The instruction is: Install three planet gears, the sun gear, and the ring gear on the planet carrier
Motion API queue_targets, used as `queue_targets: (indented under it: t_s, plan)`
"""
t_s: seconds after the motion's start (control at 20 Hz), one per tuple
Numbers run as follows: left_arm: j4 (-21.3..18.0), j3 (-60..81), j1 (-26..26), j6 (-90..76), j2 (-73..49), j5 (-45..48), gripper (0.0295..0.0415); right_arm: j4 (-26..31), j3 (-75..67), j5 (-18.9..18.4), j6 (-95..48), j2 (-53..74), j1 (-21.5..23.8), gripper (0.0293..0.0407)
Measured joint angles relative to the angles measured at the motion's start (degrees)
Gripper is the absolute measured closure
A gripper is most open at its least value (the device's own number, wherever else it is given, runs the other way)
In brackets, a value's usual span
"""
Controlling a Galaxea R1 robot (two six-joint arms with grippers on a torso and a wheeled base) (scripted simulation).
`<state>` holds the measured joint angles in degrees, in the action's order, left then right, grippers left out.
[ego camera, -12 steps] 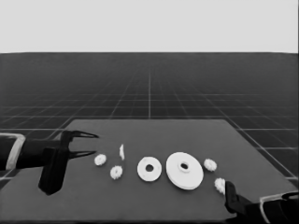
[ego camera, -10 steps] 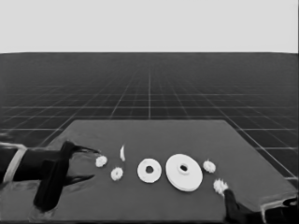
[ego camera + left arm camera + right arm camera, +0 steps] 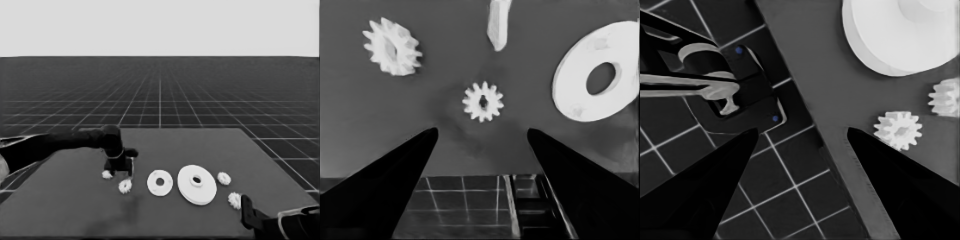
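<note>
Reaching in from the left edge, the left arm has its left gripper [image 3: 119, 167] hanging over the left-middle of the dark table [image 3: 75, 200], fingers pointing down. Its wrist view shows the fingers [image 3: 395, 175] spread wide apart and holding nothing, with a small planet gear [image 3: 483, 102] lying flat on the table between the tips, clear of both. In the head view that gear [image 3: 125, 186] sits just in front of the gripper, and a second gear [image 3: 107, 174] lies right by the fingertips on their left side; can't tell if it actually touches them. The wrist view also catches a thin white piece [image 3: 498, 22] beyond the gear. Moving right, the smaller round part [image 3: 160, 182] lies flat with its wide hole facing up and nothing on it, and just beside it the larger round part [image 3: 197, 184] sits thick and flat with its small centre hole. Past that, two more gears: one [image 3: 224, 178] near the larger part's right rim, one [image 3: 234, 200] closer to the front edge. The right gripper [image 3: 800, 150] is parked at the lower right corner, over the table's edge with one finger above the tabletop, fingers wide apart and empty.
</note>
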<state>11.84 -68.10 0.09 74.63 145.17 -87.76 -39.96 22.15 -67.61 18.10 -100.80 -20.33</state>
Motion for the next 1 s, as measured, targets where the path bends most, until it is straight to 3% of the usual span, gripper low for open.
queue_targets:
  t_s: [0.1, 0.15, 0.25, 0.6, 0.7, 1.0]
  plan:
    - [-1.15, -1.92, 0.10, 0.07, 0.46, 0.41, 0.0326, -0.01, 0.00, 0.00, 0.00, 0.00, 0.00, 0.0315]
    - [3.60, -4.43, 4.91, -1.10, 1.22, 2.05, 0.0326, -0.01, 0.01, 0.00, 0.00, 0.00, 0.00, 0.0315]
    - [7.59, -8.27, 10.05, -2.83, 2.44, 4.18, 0.0326, -0.01, 0.01, 0.00, 0.00, 0.00, 0.01, 0.0315]
    - [9.33, -10.82, 12.18, -3.96, 3.30, 5.57, 0.0326, -0.01, 0.01, 0.00, 0.00, 0.00, 0.01, 0.0315]
    - [9.36, -10.86, 12.21, -3.98, 3.31, 5.59, 0.0397, -0.01, 0.01, 0.00, 0.00, 0.00, 0.01, 0.0315]
    - [9.37, -10.88, 12.19, -3.99, 3.32, 5.60, 0.0398, -0.01, 0.01, 0.00, 0.00, 0.00, 0.01, 0.0315]
